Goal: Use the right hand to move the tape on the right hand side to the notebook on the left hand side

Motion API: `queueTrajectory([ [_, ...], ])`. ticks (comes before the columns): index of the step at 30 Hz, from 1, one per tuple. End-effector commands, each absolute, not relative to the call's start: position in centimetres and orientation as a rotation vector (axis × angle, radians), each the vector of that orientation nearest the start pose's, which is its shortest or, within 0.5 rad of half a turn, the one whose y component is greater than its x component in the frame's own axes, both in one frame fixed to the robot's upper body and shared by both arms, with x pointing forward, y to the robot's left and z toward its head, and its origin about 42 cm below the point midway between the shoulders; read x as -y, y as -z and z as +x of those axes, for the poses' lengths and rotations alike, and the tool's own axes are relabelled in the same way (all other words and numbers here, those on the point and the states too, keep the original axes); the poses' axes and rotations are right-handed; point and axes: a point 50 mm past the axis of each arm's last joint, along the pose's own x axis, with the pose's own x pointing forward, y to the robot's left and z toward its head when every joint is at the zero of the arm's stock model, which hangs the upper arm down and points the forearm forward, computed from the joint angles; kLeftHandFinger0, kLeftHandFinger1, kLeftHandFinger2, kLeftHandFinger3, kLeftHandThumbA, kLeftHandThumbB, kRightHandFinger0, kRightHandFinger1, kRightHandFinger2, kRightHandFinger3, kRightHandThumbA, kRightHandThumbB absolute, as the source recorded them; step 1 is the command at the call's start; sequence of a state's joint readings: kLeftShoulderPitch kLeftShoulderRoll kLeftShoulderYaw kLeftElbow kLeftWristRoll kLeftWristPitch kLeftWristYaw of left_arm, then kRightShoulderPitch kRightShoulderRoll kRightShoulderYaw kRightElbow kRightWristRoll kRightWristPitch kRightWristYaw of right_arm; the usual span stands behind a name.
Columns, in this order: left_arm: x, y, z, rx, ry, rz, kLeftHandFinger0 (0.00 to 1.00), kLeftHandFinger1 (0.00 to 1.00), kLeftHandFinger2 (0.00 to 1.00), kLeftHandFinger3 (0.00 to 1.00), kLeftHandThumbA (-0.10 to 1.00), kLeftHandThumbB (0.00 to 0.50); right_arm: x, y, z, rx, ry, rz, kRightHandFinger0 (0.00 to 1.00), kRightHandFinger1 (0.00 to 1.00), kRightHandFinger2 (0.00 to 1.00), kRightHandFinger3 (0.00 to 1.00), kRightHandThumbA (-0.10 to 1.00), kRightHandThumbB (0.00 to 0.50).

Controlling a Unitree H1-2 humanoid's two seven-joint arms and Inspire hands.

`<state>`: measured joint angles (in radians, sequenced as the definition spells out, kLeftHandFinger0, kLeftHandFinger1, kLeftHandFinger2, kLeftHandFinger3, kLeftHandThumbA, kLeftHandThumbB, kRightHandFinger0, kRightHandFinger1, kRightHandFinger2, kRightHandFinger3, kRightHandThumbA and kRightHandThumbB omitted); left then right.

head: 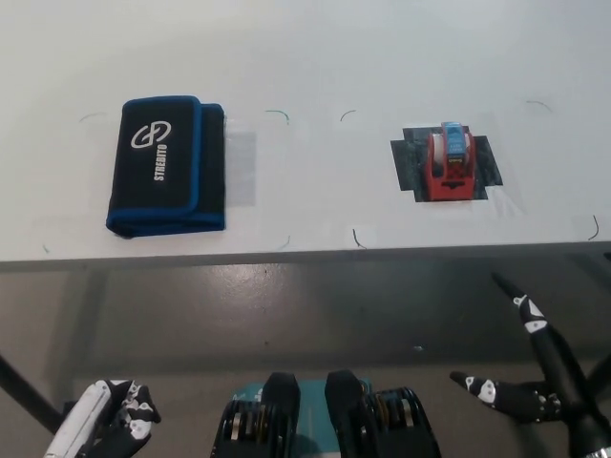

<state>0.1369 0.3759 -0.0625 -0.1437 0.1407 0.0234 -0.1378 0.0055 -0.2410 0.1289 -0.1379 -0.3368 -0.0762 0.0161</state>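
Note:
A red tape dispenser with a white roll and a blue top stands on a black patch at the right of the white table. A black notebook case with blue trim, printed with a white logo, lies at the left. My black right hand hovers below the table's front edge at the lower right, open with its fingers spread, holding nothing. My white left hand rests at the bottom left corner, partly cut off by the picture's edge.
The white table carries small pen marks around both things. Its front edge runs across the middle of the picture, with grey floor below.

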Motion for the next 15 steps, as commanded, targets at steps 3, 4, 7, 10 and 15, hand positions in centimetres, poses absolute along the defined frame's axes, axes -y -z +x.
queueTrajectory([
  [3,-30.9,-12.6,24.6,0.005,0.227,0.533,0.14,0.13,0.20,0.39,0.01,0.076,24.0,-18.7,30.0,0.388,-0.103,-0.579,1.00,1.00,1.00,1.00,1.00,0.000],
  [4,-30.9,-12.6,24.6,0.000,0.226,0.533,0.14,0.13,0.20,0.39,0.00,0.075,24.1,-19.2,30.3,0.398,-0.100,-0.580,1.00,1.00,1.00,1.00,1.00,0.000],
  [7,-30.8,-12.4,24.5,0.004,0.244,0.542,0.14,0.13,0.20,0.39,-0.02,0.070,24.3,-21.4,31.2,0.449,-0.059,-0.589,1.00,1.00,1.00,1.00,0.99,0.000],
  [10,-31.0,-12.3,24.4,0.004,0.245,0.548,0.13,0.12,0.19,0.39,-0.03,0.070,23.8,-24.7,33.0,0.532,-0.034,-0.548,1.00,1.00,1.00,1.00,0.84,0.000],
  [15,-30.8,-11.9,24.0,-0.016,0.232,0.543,0.16,0.14,0.22,0.40,0.03,0.071,23.6,-30.1,35.9,0.641,-0.031,-0.551,1.00,1.00,1.00,1.00,0.88,0.034],
])
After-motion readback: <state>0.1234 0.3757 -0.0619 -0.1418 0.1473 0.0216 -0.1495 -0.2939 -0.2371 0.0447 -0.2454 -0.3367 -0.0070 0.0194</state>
